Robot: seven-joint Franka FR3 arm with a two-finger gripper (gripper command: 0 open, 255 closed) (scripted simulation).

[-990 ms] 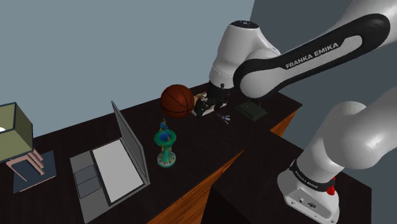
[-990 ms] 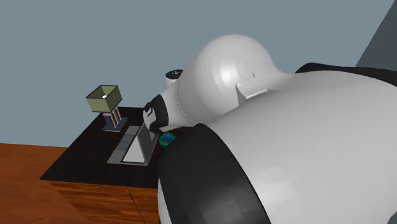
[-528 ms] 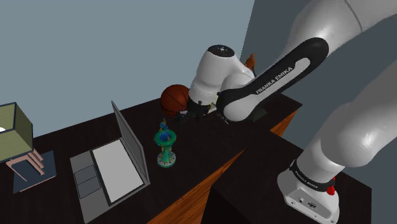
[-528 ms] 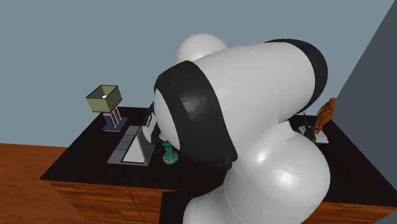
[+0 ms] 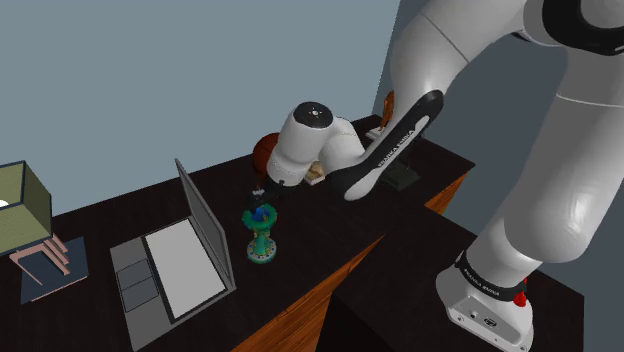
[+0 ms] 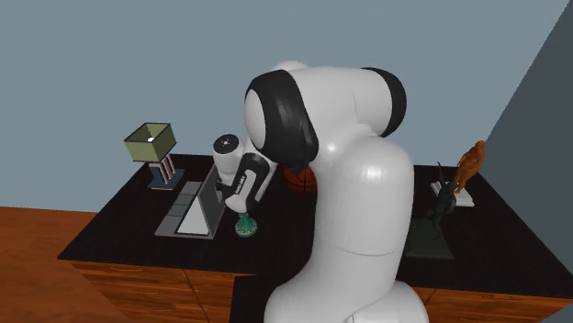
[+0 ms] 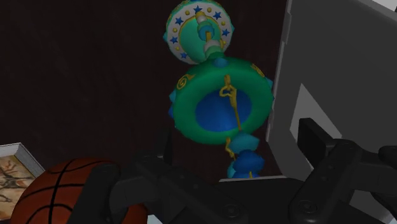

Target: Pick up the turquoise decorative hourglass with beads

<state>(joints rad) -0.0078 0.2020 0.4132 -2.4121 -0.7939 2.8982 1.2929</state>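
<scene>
Shoulder view: a lamp [image 5: 22,205] sits at nine o'clock on the dark desk [image 5: 330,225]. At the lamp's four o'clock lies an open laptop [image 5: 170,260], its screen raised. Just beside the laptop, at its three o'clock, the hourglass [image 5: 262,232] stands upright near the desk's front edge; it is turquoise and green with blue beads. The gripper [image 5: 262,192] hangs close over its top, at its twelve o'clock. Farther back on the same line, a basketball [image 5: 262,150] peeks out from behind the arm. A dark figurine [image 5: 405,178] stands at the ball's four o'clock, and the stand [image 5: 490,295] is at five o'clock.

Second exterior view: the lamp [image 6: 151,142] is at ten o'clock, with the laptop [image 6: 191,209] at its five o'clock. The hourglass [image 6: 245,226] is at the laptop's three o'clock, under the gripper [image 6: 241,209]. The basketball [image 6: 298,181] lies at the hourglass's one o'clock.

Wrist view: the hourglass [image 7: 219,105] is seen from above. The gripper [image 7: 242,143] has its fingers [image 7: 315,137] spread apart, and neither touches the hourglass. The laptop [image 7: 331,76] flanks one finger and the basketball [image 7: 57,191] the other.
</scene>
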